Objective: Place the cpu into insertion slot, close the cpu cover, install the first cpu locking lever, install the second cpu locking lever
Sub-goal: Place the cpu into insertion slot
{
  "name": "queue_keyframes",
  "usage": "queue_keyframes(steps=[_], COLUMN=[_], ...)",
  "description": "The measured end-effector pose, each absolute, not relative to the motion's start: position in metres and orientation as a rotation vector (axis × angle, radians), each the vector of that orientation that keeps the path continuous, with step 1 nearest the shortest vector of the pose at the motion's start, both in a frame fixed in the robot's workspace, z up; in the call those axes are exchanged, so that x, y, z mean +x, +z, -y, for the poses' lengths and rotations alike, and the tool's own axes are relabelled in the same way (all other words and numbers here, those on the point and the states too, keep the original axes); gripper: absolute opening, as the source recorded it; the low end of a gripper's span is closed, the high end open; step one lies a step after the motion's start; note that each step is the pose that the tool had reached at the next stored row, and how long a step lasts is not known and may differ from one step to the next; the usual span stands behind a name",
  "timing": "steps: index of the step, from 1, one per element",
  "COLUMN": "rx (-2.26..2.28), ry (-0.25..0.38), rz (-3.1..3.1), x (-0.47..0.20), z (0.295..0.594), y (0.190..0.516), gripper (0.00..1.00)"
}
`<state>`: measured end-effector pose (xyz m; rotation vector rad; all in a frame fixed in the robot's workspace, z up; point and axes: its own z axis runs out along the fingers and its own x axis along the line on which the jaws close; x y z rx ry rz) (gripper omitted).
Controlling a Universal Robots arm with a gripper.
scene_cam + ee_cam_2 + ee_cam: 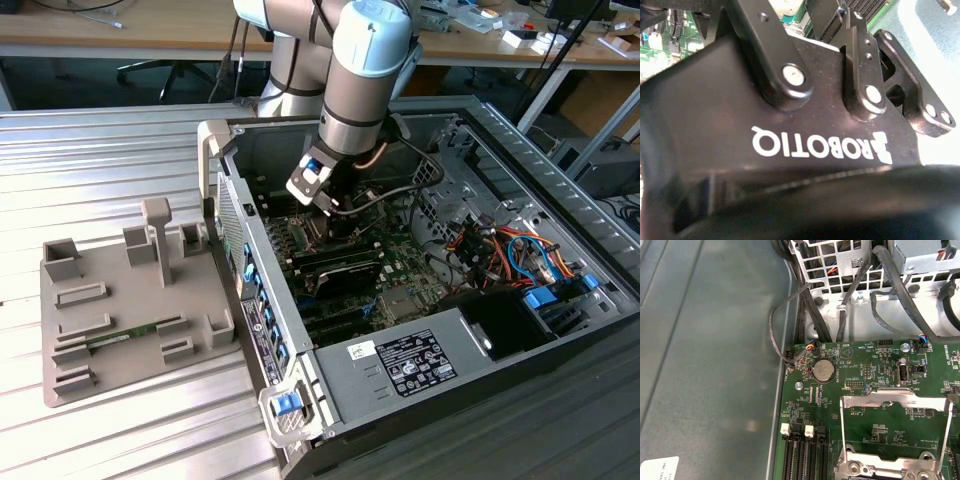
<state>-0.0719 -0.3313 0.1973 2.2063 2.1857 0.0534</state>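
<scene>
The gripper (338, 218) hangs inside the computer case (232, 215). I cannot tell the jaws' state. Near them the cpu cover (890, 399) stands open.

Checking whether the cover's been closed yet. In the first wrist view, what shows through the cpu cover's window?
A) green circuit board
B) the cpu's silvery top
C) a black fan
A: the cpu cover frames green circuit board with small parts on it, so the cover looks swung open.
</scene>
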Motion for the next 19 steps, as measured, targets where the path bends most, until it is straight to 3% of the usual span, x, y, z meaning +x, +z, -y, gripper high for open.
queue_keyframes(steps=[18, 19], rx=[2.207, 2.215], ry=[0.054, 0.053], rz=[-2.185, -2.177], x=[-0.0695, -0.0696], z=[0.3327, 0.3326], y=[0.1973, 0.1973], gripper=[0.61, 0.69])
